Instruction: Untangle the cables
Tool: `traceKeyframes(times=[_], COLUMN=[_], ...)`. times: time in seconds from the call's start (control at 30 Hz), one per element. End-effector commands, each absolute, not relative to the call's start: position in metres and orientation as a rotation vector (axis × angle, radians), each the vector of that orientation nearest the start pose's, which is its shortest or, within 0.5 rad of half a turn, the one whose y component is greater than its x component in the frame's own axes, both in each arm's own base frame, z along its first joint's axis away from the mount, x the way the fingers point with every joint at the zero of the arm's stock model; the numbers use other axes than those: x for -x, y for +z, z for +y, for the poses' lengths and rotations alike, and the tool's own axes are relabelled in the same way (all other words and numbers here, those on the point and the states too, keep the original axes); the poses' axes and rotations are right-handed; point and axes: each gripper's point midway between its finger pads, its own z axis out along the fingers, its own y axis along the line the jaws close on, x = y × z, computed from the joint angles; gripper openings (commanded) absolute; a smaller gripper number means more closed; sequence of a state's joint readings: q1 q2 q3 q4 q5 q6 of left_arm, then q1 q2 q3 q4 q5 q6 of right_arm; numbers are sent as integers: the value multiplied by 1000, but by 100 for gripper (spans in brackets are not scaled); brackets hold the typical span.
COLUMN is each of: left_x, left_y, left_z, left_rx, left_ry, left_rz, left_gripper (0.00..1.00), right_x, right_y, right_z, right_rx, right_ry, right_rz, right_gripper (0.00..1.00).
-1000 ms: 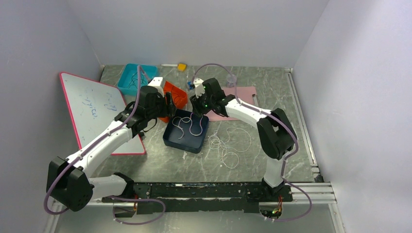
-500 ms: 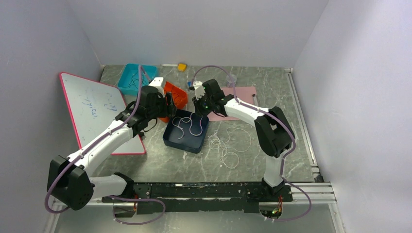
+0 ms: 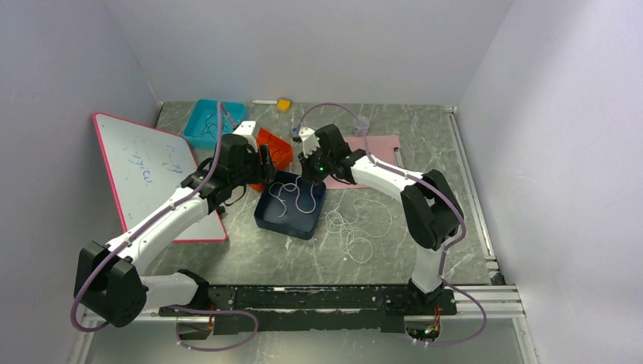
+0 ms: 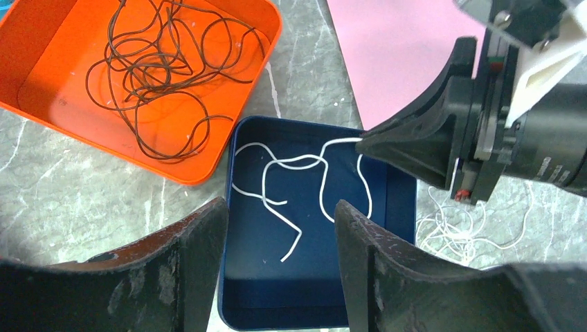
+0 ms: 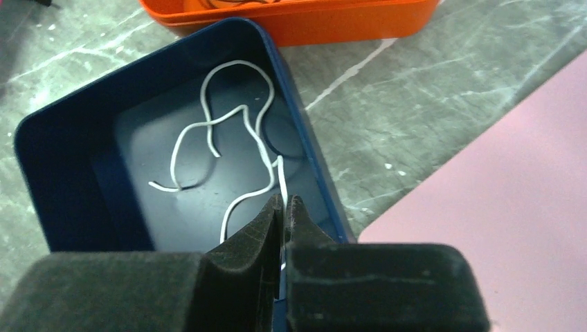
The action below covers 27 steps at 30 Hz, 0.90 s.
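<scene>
Barely shifted since a second ago, the right gripper point(image 5: 284, 204) pinches a thin white cable point(image 5: 280, 180) in the glossy blue tray point(image 5: 62, 180). The left gripper point(image 4: 280, 214) hangs spread. Its wrist view reveals looped brown cables point(image 4: 156, 69) in the orange tray point(image 4: 48, 76).

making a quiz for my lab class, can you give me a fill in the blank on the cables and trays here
The right gripper is shut on a ____ cable trailing into the blue tray.
The dark brown cables lie in the ____ tray.
The left gripper hangs over the blue tray with its jaws ____.
In the top view, a loose tangle of white cables lies on the table to the ____ of the blue tray.
Missing words: white, orange, open, right.
</scene>
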<state>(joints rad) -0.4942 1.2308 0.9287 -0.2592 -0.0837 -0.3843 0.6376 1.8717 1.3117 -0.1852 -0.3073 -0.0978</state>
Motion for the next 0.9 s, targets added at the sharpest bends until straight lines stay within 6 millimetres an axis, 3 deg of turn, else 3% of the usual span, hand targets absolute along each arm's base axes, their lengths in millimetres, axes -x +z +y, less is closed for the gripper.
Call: traceKeyframes(times=[0.0, 0.17, 0.43, 0.87], left_x=[-337, -338, -337, -336], left_y=[200, 200, 199, 199], left_z=[-184, -185, -183, -183], left_rx=[-78, -81, -78, -76], left_ry=[-462, -466, -460, -458], left_rz=[2112, 2112, 2114, 2113], left_gripper=[63, 63, 63, 63], right_x=[-339, -317, -301, -280], right_y=[91, 75, 66, 96], right_z=[344, 357, 370, 392], right_rx=[1045, 1106, 1143, 1136], right_ry=[703, 753, 843, 1102], right_rz=[2126, 2156, 2166, 2112], right_gripper=[2, 2, 2, 2])
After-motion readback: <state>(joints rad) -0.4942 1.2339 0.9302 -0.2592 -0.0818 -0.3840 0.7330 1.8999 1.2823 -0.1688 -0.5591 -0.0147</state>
